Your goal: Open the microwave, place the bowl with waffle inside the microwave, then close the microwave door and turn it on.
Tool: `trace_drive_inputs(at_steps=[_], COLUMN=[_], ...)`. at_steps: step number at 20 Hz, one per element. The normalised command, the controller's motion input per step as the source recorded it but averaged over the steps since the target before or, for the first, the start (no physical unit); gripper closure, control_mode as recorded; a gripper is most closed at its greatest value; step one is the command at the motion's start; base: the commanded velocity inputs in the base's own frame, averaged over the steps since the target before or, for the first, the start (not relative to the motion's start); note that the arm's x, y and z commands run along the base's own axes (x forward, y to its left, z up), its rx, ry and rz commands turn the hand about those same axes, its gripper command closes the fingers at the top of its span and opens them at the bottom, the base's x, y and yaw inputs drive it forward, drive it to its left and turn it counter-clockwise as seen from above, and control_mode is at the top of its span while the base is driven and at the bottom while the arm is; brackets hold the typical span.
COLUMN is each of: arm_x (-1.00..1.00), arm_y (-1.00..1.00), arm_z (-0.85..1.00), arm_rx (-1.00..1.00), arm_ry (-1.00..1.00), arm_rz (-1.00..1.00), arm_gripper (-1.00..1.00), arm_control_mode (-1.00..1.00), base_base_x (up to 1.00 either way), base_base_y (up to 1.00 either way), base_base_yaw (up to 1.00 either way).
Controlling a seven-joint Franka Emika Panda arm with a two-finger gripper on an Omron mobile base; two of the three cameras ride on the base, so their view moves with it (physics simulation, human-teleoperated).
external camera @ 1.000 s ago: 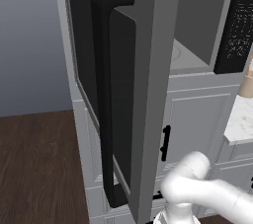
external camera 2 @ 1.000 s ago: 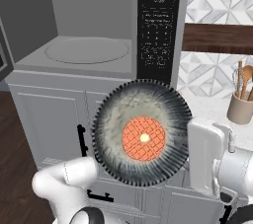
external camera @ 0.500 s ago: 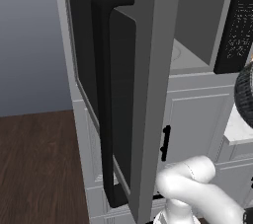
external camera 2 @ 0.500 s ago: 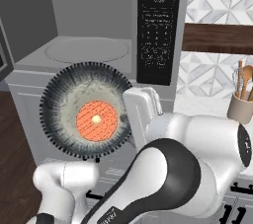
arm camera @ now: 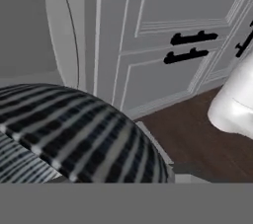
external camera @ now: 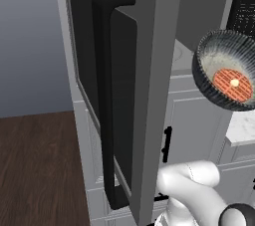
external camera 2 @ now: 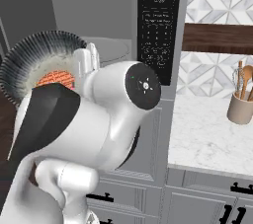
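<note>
The gripper [external camera 2: 91,57] is closed on the rim of the bowl [external camera: 226,70], held tilted with the waffle [external camera: 233,83] inside. The microwave door [external camera: 119,85] stands open at 9 o'clock; the microwave [external camera 2: 159,25] cavity lies beyond.

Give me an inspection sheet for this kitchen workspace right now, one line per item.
Surface: marble counter right of the microwave, bare near its front edge.
Job's things: microwave with its cavity exposed; microwave door swung wide open, black bar handle facing out; bowl, dark ribbed outside, tilted on its side in the air in front of the opening, with the waffle still in it.
Clutter: utensil holder with wooden spoons at the back of the counter.
Claw: at the bowl's rim and carrying it; fingers themselves hidden.
Cables: nothing seen.
Surroundings: grey cabinets with black handles, dark wood floor, patterned tile wall.
</note>
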Motion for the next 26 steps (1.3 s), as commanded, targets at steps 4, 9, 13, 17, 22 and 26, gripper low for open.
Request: trace_drive_inputs(at_steps=[4, 9, 13, 17, 22, 26], arm_x=[0.22, 0.71, 0.55, 0.52, 0.52, 0.77], arm_y=[0.77, 0.23, 0.13, 0.47, 0.72, 0.31], arm_z=[0.07, 0.03, 0.13, 0.11, 0.24, 0.00], arm_rx=[0.03, 0.19, 0.38, 0.30, 0.12, 0.00], arm_ry=[0.42, 0.13, -0.01, 0.02, 0.00, 0.20], arm_rz=[-0.57, -0.32, -0.16, -0.15, -0.14, -0.11], arm_gripper=[1.00, 1.00, 1.00, 1.00, 1.00, 1.00], arm_control_mode=[-1.00, -1.00, -1.00, -1.00, -1.00, -1.00], base_base_x=[0.00, 0.00, 0.00, 0.00, 0.00, 0.00], base_base_y=[0.00, 0.00, 0.00, 0.00, 0.00, 0.00], base_base_yaw=[0.00, 0.00, 0.00, 0.00, 0.00, 0.00])
